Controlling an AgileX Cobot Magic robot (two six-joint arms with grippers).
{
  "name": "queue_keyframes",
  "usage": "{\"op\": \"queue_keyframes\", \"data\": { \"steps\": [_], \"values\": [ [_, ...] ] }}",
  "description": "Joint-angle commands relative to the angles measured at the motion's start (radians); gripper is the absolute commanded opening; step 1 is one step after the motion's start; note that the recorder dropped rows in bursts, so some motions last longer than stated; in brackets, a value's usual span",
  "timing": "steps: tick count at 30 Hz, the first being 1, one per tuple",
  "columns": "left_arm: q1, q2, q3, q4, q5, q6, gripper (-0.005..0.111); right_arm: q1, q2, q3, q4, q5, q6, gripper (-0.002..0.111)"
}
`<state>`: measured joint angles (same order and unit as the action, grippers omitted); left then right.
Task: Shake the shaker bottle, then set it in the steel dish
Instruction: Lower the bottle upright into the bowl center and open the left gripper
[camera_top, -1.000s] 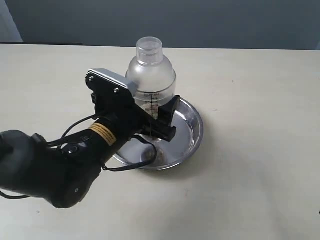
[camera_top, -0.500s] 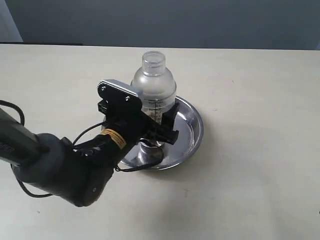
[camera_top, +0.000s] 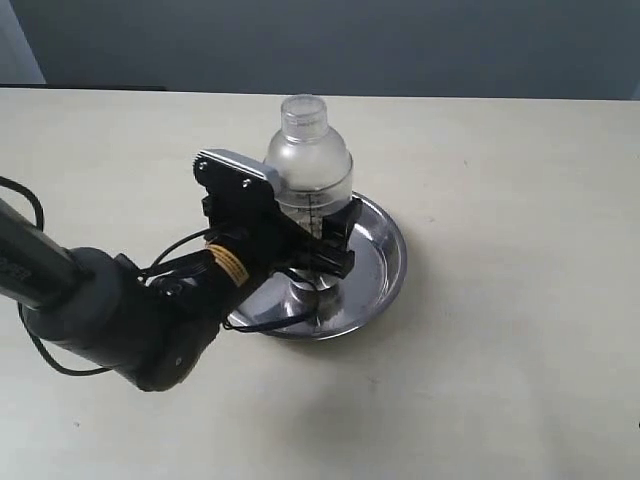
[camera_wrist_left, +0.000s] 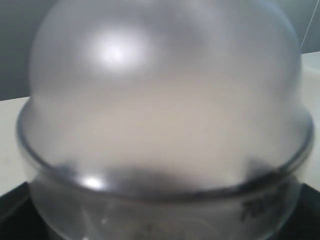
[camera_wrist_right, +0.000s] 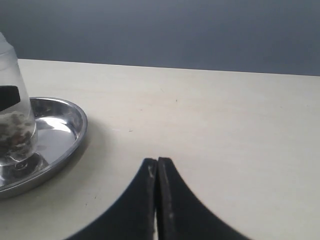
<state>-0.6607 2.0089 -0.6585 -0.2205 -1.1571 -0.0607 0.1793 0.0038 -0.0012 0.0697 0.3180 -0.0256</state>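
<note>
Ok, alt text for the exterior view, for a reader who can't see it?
The black left tool grips a clear frosted plastic shaker bottle, upright with its base in a round shiny steel dish on a beige table.

- The steel dish (camera_top: 388, 262) lies on the table (camera_top: 520, 200).
- The shaker bottle (camera_top: 310, 165) is upright inside the dish.
- The left gripper (camera_top: 308, 243) reaches in from the front left, with one finger on each side of the bottle.
- The right gripper (camera_wrist_right: 157, 172) is well above the table, apart from the dish.
</note>
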Motion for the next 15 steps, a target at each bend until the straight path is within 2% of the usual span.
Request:
{"op": "queue_keyframes", "data": {
  "steps": [1, 4, 7, 11, 15],
  "values": [
    [0.005, -0.005, -0.010, 0.005, -0.002, -0.009, 0.064, 0.000, -0.004, 0.001, -0.005, -0.013, 0.000, -0.001],
    [0.005, -0.005, -0.010, 0.085, 0.006, -0.002, 0.079, 0.000, -0.004, 0.001, -0.005, -0.013, 0.000, -0.001],
    [0.005, -0.005, -0.010, 0.091, 0.017, 0.027, 0.083, 0.000, -0.004, 0.001, -0.005, -0.013, 0.000, -0.001],
    [0.005, -0.005, -0.009, -0.026, 0.082, 0.037, 0.089, 0.000, -0.004, 0.001, -0.005, -0.013, 0.000, -0.001],
    [0.005, -0.005, -0.009, 0.019, 0.080, 0.072, 0.089, 0.000, -0.004, 0.001, -0.005, -0.013, 0.000, -0.001]
  ]
}}
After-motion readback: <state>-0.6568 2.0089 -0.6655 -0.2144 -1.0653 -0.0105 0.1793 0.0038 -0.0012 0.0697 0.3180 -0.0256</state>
